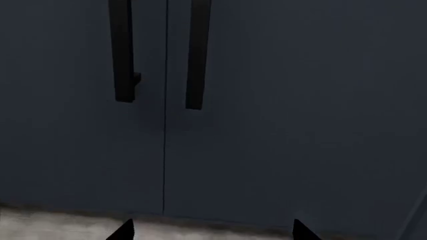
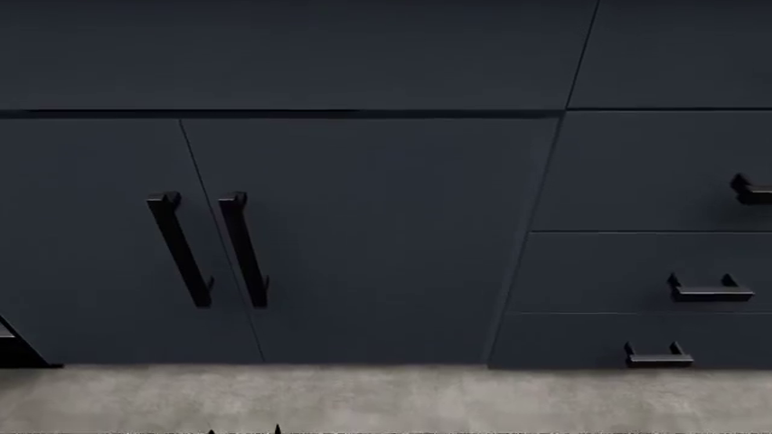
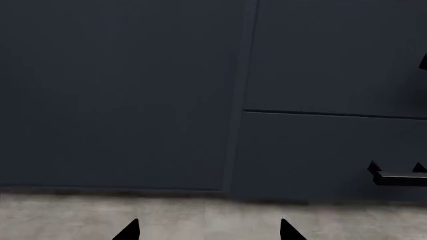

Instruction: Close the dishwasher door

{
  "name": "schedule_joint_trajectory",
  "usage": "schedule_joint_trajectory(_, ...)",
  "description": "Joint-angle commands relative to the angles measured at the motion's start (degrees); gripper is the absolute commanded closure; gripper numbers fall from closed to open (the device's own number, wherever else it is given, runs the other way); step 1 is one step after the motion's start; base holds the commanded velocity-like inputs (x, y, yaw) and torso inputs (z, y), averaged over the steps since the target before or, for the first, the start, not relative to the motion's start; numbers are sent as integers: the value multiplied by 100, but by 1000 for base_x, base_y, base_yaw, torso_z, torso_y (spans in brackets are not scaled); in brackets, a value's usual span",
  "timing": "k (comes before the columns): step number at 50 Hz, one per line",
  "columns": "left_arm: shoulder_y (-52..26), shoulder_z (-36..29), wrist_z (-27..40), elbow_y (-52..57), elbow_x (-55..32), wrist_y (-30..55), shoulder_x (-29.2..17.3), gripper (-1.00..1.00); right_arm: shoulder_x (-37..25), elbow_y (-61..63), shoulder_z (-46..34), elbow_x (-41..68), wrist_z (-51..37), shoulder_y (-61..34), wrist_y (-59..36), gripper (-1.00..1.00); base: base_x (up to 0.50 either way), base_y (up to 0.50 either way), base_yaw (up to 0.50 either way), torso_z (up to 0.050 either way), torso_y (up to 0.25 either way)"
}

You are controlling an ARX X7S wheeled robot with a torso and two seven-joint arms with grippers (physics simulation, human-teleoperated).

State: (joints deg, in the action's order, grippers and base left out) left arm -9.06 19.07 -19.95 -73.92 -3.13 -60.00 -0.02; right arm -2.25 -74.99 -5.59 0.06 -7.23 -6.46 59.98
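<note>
The head view faces a run of navy cabinetry above a grey floor (image 2: pixel 386 398). Two navy cabinet doors (image 2: pixel 362 235) meet at a slanted seam, each carrying a long black bar handle (image 2: pixel 181 249) set close beside that seam; the second bar handle (image 2: pixel 244 246) lies just beside the first. To the right stand stacked navy drawer fronts (image 2: pixel 627 271) with short black handles (image 2: pixel 710 289). At the lower left edge of the head view a small black shape (image 2: pixel 14 348) projects at floor level; what it belongs to cannot be told. The dishwasher door cannot be identified with certainty in any view. In the left wrist view the left gripper (image 1: pixel 210 231) shows only two dark fingertips (image 1: pixel 123 231), set well apart, with nothing between them and touching nothing; it faces the pair of bar handles. In the right wrist view the right gripper (image 3: pixel 208 231) likewise shows two dark fingertips (image 3: pixel 128 231) spread wide, released and holding nothing, facing the flat cabinet door beside the drawer fronts.
</note>
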Motion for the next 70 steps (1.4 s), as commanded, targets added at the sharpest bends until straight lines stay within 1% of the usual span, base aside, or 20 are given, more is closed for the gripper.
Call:
schedule_joint_trajectory(1,0,0,-2,0,-1,0,0,-100,2,1,21,-2,17,0,1,-100,0,0,0,-50,0)
schedule_joint_trajectory(70,-1,2,-1,-4,2,0,0,-100,-1,0,44,1,31,1,-11,-100,0,0,0,-50,0)
